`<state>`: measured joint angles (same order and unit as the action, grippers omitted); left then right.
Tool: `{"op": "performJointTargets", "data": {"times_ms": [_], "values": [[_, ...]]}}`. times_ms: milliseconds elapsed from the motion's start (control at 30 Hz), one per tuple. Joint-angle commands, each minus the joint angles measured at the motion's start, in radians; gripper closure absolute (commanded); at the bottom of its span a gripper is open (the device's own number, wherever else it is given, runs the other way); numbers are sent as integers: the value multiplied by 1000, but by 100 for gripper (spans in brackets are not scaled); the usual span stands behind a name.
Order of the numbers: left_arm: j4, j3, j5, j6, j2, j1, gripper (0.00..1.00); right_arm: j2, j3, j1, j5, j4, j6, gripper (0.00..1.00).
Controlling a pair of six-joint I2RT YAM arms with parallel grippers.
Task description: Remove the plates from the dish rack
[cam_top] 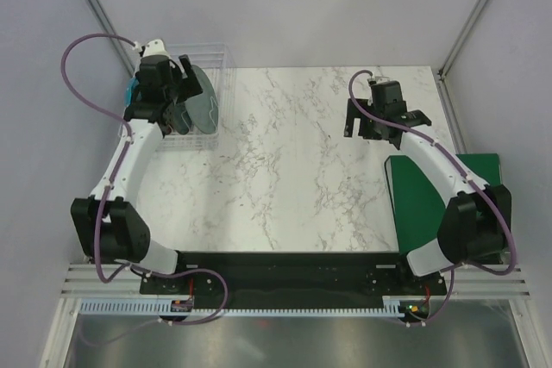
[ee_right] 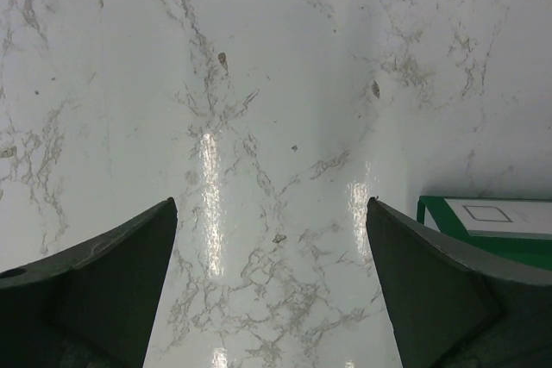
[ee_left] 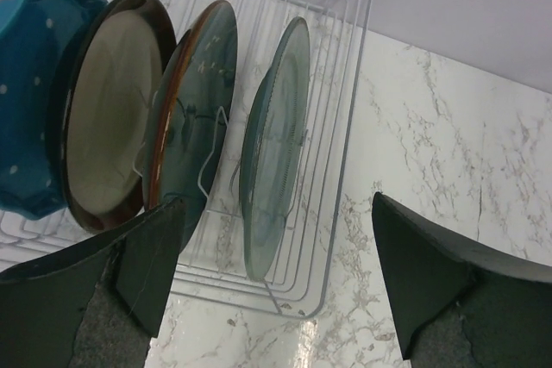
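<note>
The clear dish rack stands at the table's far left and also shows in the top view. Several plates stand upright in it: a turquoise speckled plate, a brown-rimmed plate with cream centre, a greyish-blue plate and a grey-green plate, the nearest to the rack's right end. My left gripper is open just above the rack, its fingers either side of the grey-green plate's lower rim, not touching it. My right gripper is open and empty over bare marble at the far right.
A green box lies at the right near my right arm; its corner shows in the right wrist view. The marble table spreads between rack and box. Grey walls close in behind and beside the rack.
</note>
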<state>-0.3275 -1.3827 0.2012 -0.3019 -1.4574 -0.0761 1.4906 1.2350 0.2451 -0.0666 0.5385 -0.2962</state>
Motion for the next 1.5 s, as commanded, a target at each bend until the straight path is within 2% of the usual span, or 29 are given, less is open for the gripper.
{"op": "performJointTargets", "data": {"times_ms": [0, 133, 200, 267, 467, 633, 700, 733, 800, 833, 933, 1100, 1333, 1467], "values": [[85, -61, 26, -3, -93, -1, 6, 40, 23, 0, 17, -37, 3, 2], [126, -85, 29, 21, -171, -1, 5, 59, 26, 2, 14, -48, 9, 2], [125, -113, 27, 24, -201, -1, 10, 71, 26, 0, 13, -51, 11, 2], [125, -127, 40, 14, -234, -1, 11, 80, 30, 2, 14, -52, 11, 2], [117, -167, 33, 17, -329, -2, 30, 97, 31, 0, 16, -51, 12, 2], [111, -184, 58, 23, -389, -5, 29, 89, 24, 0, 17, -49, 9, 2], [114, -184, 70, 26, -406, -7, 33, 83, 21, 2, 17, -48, 9, 2], [113, -190, 82, 29, -412, -10, 47, 82, 20, 0, 17, -49, 9, 2], [111, -194, 96, 44, -423, -16, 57, 79, 17, 0, 19, -48, 8, 2], [108, -202, 115, 50, -423, -19, 75, 79, 15, 0, 22, -46, 8, 2], [110, -206, 154, 67, -416, -34, 98, 76, 9, 0, 21, -45, 8, 2], [111, -239, 245, 104, -408, -76, 98, 79, 1, 0, 25, -46, 2, 2], [123, -429, 594, 328, -468, -215, 98, 73, -2, 2, 31, -46, -1, 2], [123, -466, 690, 368, -469, -243, 98, 57, -9, 0, 30, -41, 0, 2]]}}
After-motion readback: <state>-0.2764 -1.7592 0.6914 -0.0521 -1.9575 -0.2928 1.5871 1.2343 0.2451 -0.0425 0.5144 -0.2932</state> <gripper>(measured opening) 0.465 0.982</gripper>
